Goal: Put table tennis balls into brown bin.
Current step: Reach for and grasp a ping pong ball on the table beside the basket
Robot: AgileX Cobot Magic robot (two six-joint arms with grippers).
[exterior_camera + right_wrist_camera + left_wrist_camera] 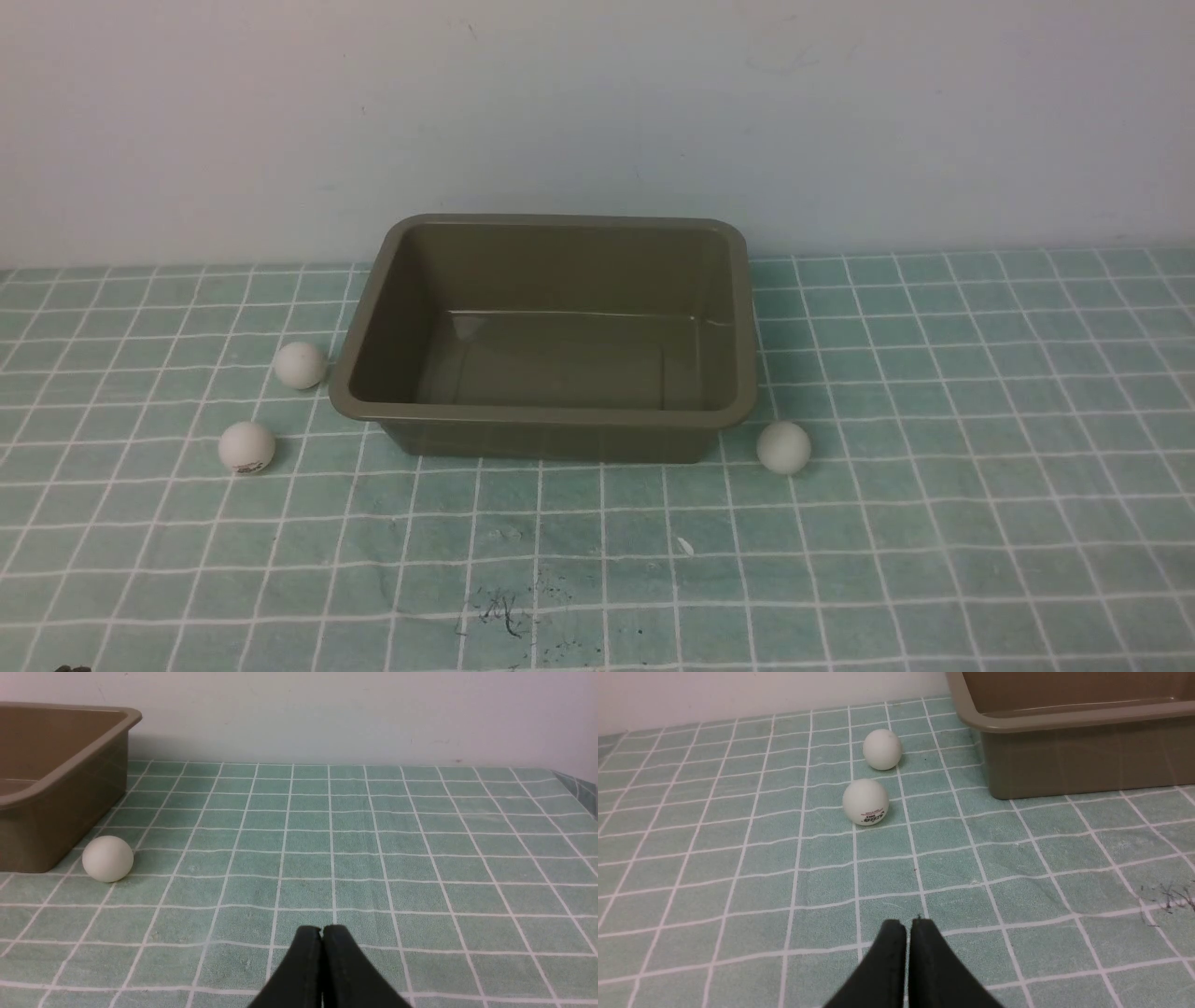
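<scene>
The olive-brown bin (pixel 546 411) stands empty in the middle of the cloth. Two white balls lie to its left: a plain one (pixel 300 365) close to the bin's side, and one with dark lettering (pixel 246 448) nearer the front. The third ball (pixel 783 447) rests by the bin's front right corner. In the left wrist view my left gripper (pixel 908 926) is shut and empty, well short of the lettered ball (pixel 865 801) and the plain ball (pixel 882 749). My right gripper (pixel 322 931) is shut and empty, with the third ball (pixel 108 858) off to one side beside the bin (pixel 60 807).
A teal checked cloth (pixel 934 523) covers the table, with dark scribble marks (pixel 495 611) near the front. A pale wall (pixel 597 103) rises right behind the bin. The cloth's edge (pixel 577 786) shows in the right wrist view.
</scene>
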